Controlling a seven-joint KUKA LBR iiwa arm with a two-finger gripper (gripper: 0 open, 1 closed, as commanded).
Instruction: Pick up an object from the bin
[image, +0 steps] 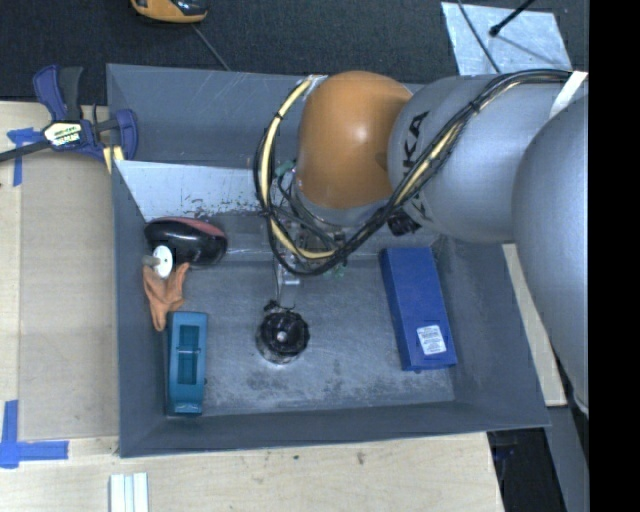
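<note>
My gripper (289, 292) reaches down from under the arm's wrist into the middle of the bin. Its tip hangs just behind a small round black thing with a silvery rim (283, 335) that lies on the bin floor at centre front. I cannot tell whether it touches that thing. A long blue box with a white label (418, 308) lies to the right of the gripper, apart from it.
At the left wall lie a black and red rounded thing (188, 240), an orange floppy piece with a white end (163, 287) and a teal tape dispenser (187, 361). The arm and its orange cover hang over the bin's back middle and right.
</note>
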